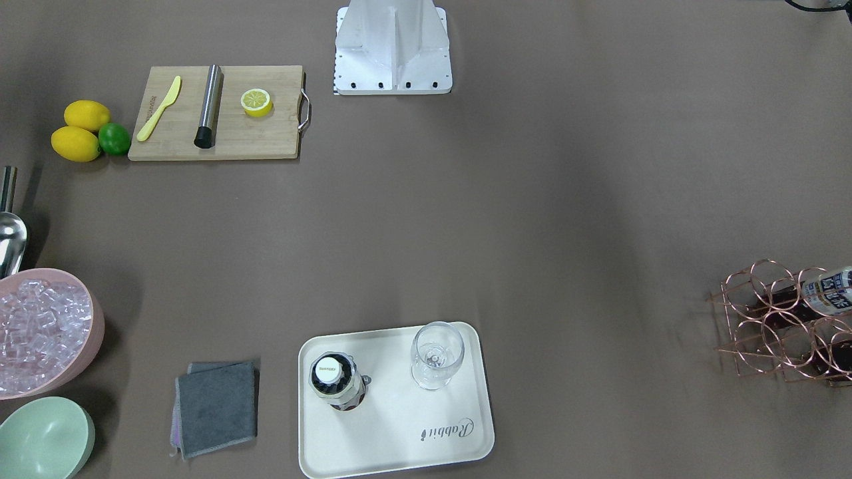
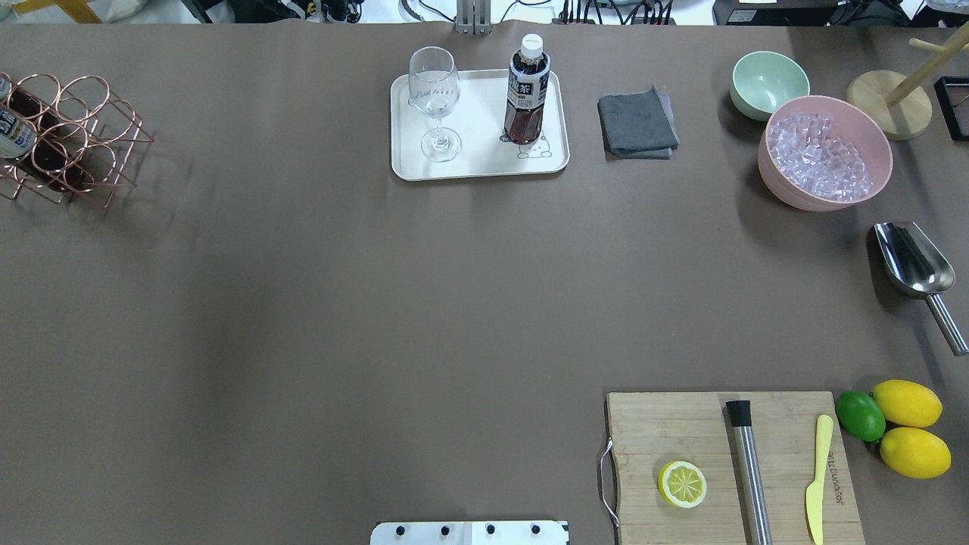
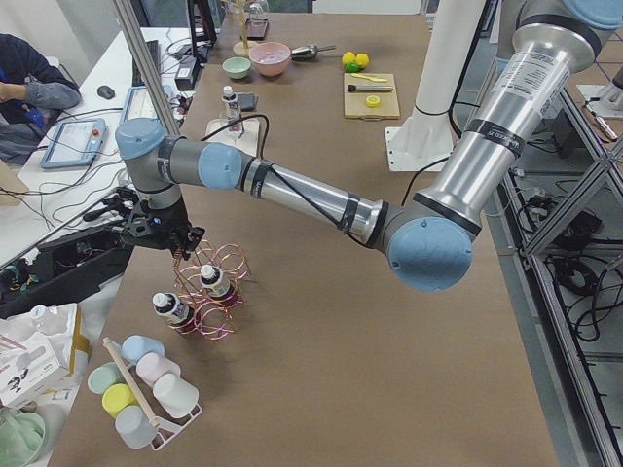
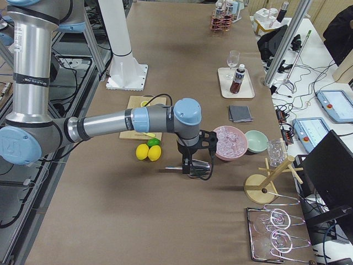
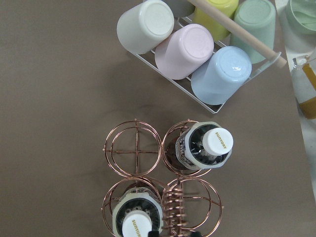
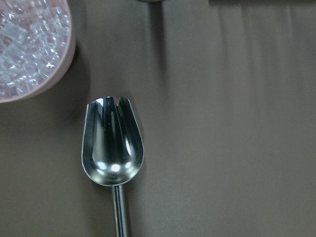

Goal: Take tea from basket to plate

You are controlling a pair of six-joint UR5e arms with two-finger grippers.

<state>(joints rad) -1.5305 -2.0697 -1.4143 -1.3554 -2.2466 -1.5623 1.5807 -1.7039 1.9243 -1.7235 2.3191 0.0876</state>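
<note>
— What is filling the room?
— A long table under a matte brown covering [image 2: 341, 303] is stretching almost its whole length. Soft overhead light is laying pale bands across it.
— And beside it?
— White side desks [image 3: 117, 68] are running along one edge, carrying a flat black monitor [image 4: 331, 165] and loose dark cables [image 4: 317, 83]. Silver aluminium frame posts [image 4: 287, 38] are standing between desks and table.
— The floor?
— A grey floor [image 3: 596, 428], possibly concrete, is showing on the other side.
</note>
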